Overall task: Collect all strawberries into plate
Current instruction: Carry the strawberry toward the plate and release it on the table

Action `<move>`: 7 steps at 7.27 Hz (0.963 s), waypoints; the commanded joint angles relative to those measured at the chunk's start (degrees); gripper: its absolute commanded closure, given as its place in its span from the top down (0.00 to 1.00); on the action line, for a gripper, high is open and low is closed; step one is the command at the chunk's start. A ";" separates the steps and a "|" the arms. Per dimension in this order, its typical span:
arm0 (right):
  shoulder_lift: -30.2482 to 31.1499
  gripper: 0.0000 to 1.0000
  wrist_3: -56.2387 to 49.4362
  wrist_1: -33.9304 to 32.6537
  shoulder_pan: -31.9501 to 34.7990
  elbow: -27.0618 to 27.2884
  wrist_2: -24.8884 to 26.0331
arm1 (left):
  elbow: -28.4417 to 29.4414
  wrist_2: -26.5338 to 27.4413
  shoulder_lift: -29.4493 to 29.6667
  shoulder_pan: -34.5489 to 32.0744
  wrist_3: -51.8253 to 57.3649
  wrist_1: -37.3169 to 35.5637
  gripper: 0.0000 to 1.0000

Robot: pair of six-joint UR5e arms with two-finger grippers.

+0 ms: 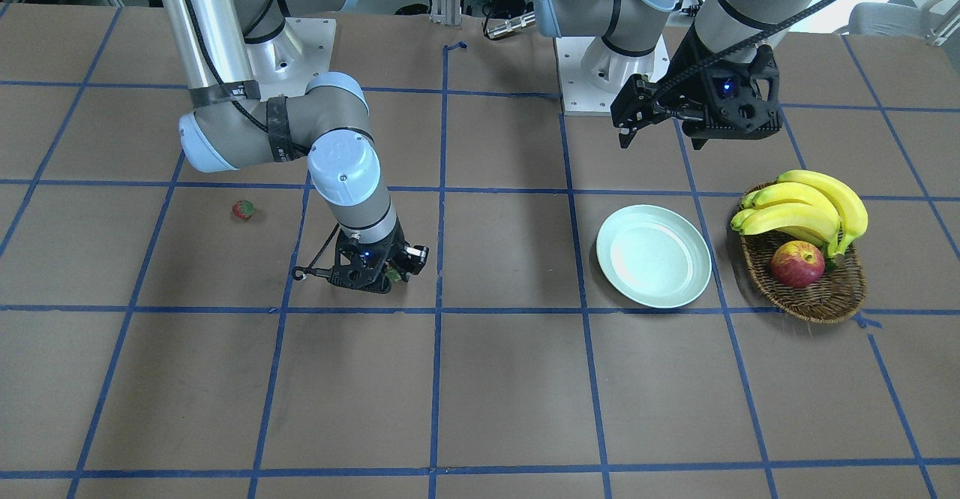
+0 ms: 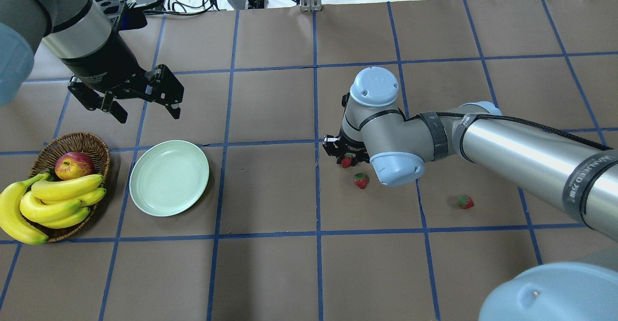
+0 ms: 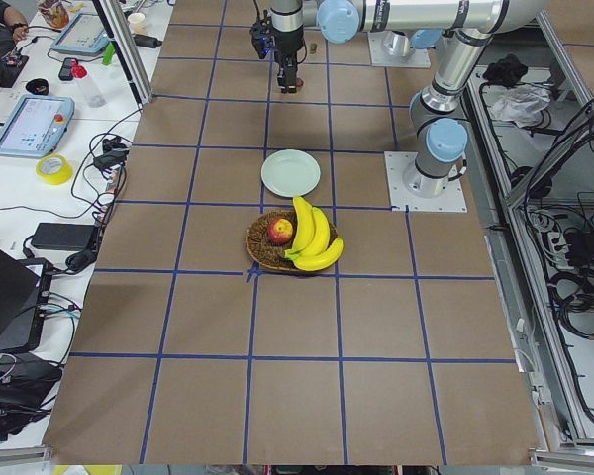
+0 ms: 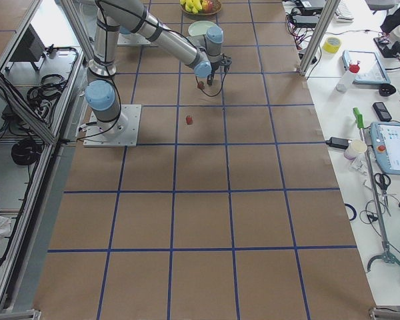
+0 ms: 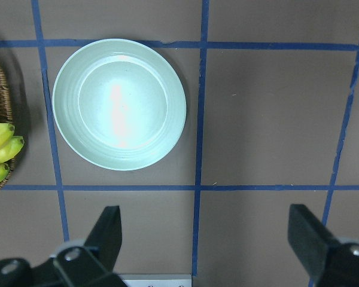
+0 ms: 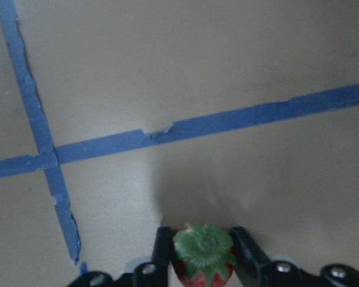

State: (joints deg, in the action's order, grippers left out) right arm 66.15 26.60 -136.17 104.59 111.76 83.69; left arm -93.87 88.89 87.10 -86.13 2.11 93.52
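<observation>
Right gripper (image 6: 201,258) around strawberry (image 6: 202,250), cap upward

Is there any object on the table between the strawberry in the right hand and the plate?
Nothing visible. Between the strawberry in the right hand and the plate lies only bare table. The open left hand hangs in the air near the plate.

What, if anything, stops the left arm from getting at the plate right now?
Probably nothing, so likely yes: the left gripper hangs open in the air just beside the empty plate, and nothing stands between them.
</observation>
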 commanded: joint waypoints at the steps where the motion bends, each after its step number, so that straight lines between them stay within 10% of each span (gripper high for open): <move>1: 0.64 0.19 0.38 0.99 0.00 -0.58 -0.02 | 0.00 -0.03 0.00 0.00 0.00 -0.09 1.00; 7: -1.44 0.14 25.40 3.98 17.81 -11.38 -0.37 | 0.00 -0.03 0.09 0.00 0.00 -0.09 1.00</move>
State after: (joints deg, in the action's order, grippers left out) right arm 66.43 46.42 -132.89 118.02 102.13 83.39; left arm -93.87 88.81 87.18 -86.15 2.11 93.45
